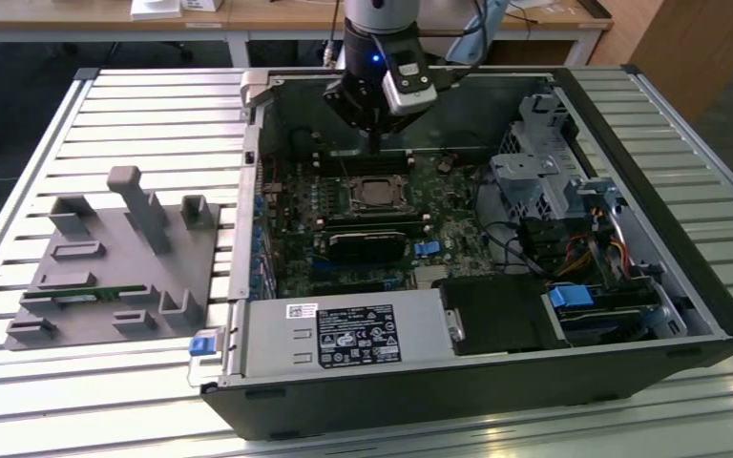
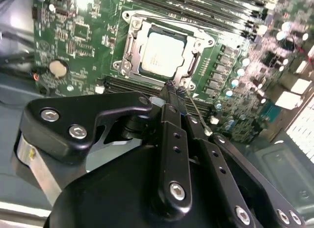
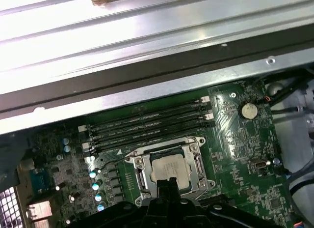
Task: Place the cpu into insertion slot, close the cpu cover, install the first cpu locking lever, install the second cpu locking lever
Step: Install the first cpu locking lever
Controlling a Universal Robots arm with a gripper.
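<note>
The cpu (image 2: pixel 162 53) lies flat in the insertion slot (image 2: pixel 192 67), its dull silver top facing up, just ahead of the jaws' tips in both wrist views. The cpu cover (image 2: pixel 147 34) lies down around it as a silvery frame, and the chip shows through the cut-out middle.

The gripper (image 2: pixel 171 90) hangs over the near edge of the socket with its jaws pressed together. Only a thin line shows between them. From the socket corner right beside the tips, a locking lever (image 2: pixel 198 115) of thin wire runs out at an angle across the board, passing close along one finger. The jaws do not nip it. In the first wrist view the same lever (image 3: pixel 112 159) slants away from the socket frame toward a row of small capacitors (image 3: pixel 95 186), well off to one side of the jaws.

Beyond the socket from the tips in that view, four long black memory slots (image 3: pixel 147 122) run side by side. A round coin cell (image 3: pixel 249 110) sits further out on the green motherboard (image 3: pixel 235 164).

In the exterior view the gripper (image 1: pixel 373 143) reaches down into an open computer case (image 1: pixel 672 286) that lies on a slatted metal table (image 1: pixel 150 105). A boxed power supply (image 1: pixel 341 334) fills the case's near end, well away from the jaws. Outside the case, at the exterior view's left, a grey fixture (image 1: pixel 112 258) stands on the table.
</note>
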